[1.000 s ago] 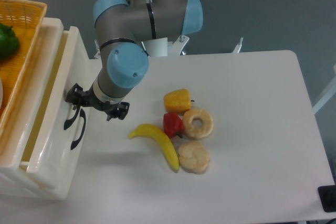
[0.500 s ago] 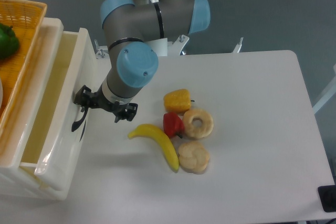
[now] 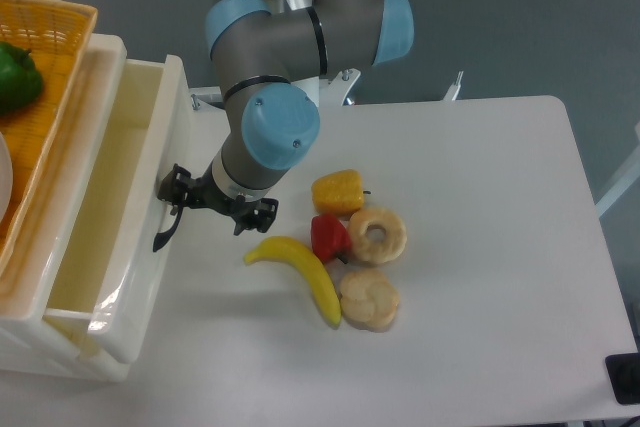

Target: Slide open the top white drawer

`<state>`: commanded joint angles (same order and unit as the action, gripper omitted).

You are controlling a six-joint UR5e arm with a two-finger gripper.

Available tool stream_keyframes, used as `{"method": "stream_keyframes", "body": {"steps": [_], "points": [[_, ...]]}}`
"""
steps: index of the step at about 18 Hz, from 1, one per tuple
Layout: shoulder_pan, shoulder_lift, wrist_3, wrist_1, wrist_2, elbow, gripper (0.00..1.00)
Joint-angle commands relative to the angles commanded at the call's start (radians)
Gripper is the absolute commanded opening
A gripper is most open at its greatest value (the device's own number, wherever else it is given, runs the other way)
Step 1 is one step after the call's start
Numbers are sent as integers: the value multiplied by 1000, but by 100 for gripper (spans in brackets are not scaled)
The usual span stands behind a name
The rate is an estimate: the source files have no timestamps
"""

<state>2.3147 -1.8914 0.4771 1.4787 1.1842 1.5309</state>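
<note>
Gripping handle: gripper (image 3: 190, 199) | top white drawer (image 3: 120, 237) open | inside bare

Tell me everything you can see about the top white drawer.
The top white drawer is a glossy cream-white plastic box, deep and rectangular. It stands pulled out from the cabinet, its inside showing and looking empty. A curved black handle sits on its front. The black two-finger gripper is at that handle.

Top white drawer (image 3: 120, 237), glossy cream, pulled out, curved black handle
</note>
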Motion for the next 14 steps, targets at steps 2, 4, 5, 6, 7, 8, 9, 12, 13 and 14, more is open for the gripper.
{"method": "stream_keyframes", "body": {"steps": [2,4,5,6,7,8,9,12,13,14], "points": [[2,2,5,2,0,0,100],[3,3,11,3,0,0,100],[8,3,11,3,0,0,100],[12,3,11,5,0,0,100],[12,3,15,5,0,0,100],[20,5,20,5,-2,0,100],[26,5,21,5,-2,-2,100],[38,5,23,3,-2,-3,100],[49,5,28,5,-2,-3,100],[54,5,32,5,-2,-3,100]]}}
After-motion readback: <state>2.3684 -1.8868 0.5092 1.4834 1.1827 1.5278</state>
